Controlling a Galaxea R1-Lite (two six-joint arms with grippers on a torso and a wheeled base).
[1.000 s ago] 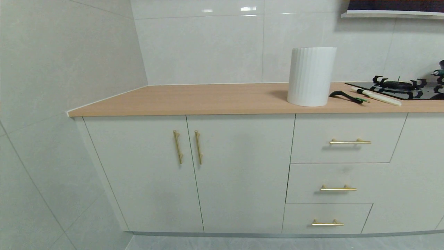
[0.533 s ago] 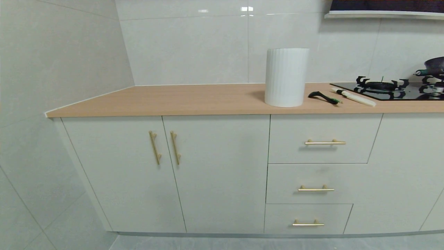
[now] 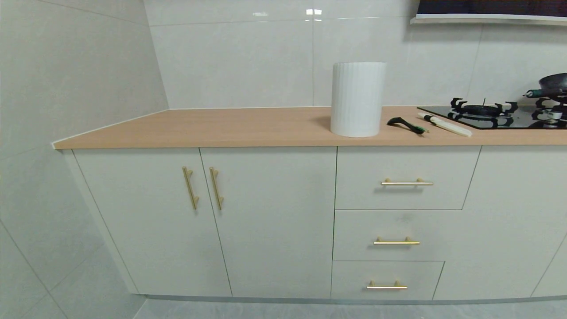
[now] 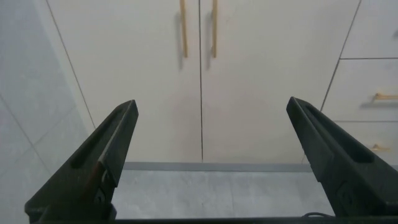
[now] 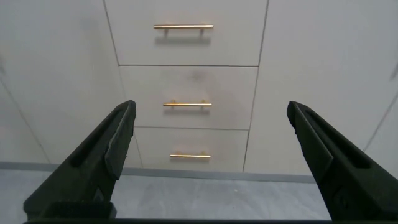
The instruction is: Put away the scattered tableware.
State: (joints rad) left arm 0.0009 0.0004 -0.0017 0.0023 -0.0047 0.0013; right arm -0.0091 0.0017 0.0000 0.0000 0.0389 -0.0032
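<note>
Canister (image 3: 357,99) upright on counter (image 3: 221,128), contents unseen; left gripper (image 4: 211,107) and right gripper (image 5: 211,109) released

Wooden countertop (image 3: 248,126) tops a white cabinet run and meets the tiled wall (image 3: 239,62) at the left corner.

Left section: 2 doors (image 3: 146,230), each with 1 vertical gold handle (image 3: 190,188) beside the centre seam.

Right section: 3 stacked drawers (image 3: 398,221) (1 horizontal gold handle each).

Gas hob (image 3: 483,110) occupies the counter's right end, with a dark pan (image 3: 553,82) over a burner at the right edge.

Grey floor (image 3: 283,310) lies below.

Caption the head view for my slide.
White ribbed holder, black utensil and pale utensil on wooden counter beside stove.
</note>
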